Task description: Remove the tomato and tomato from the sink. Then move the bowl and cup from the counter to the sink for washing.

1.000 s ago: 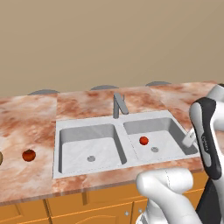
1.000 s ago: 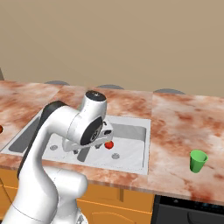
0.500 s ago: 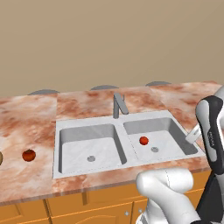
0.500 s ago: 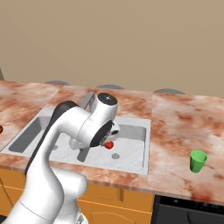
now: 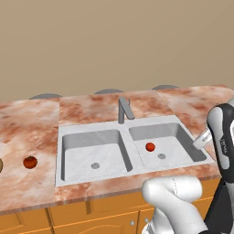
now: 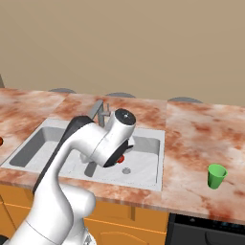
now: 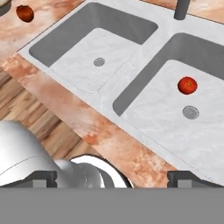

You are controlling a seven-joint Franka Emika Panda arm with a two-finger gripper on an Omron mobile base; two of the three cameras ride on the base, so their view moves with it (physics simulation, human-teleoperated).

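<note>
Marbled reddish-brown counter (image 5: 32,119) over orange cabinets (image 5: 68,217), plain beige wall (image 5: 114,41) behind.

Gripper (image 7: 112,177) up over the front edge of the counter, looking down into the sink (image 5: 93,132); finger tips (image 7: 43,178) dark, set wide apart at the two lower corners of the hand view, nothing between them, nothing touched. Empty-handed, jaws fully spread.

Closest to the fingers: the right basin, holding the brighter red tomato (image 7: 187,85), resting on the basin floor just beside the round drain (image 7: 190,112), apart from it. Same tomato seen in the left base view (image 5: 150,146) near the middle of the right basin, and half hidden behind the arm's wrist in the right base view.

Further out: left basin, bare but for its own drain. Grey angular faucet (image 5: 124,109) standing at the back rim between the two basins.

Beyond the sink, to the left: darker orange-red tomato (image 5: 30,162) lying on the counter, well apart from the sink rim; also visible at the top left corner of the hand view (image 7: 25,13). Just beside it, at the frame's left edge, a sliver of the tan bowl (image 5: 1,165).

Far to the right: green cup (image 6: 217,176) upright on the counter, well clear of the sink.
</note>
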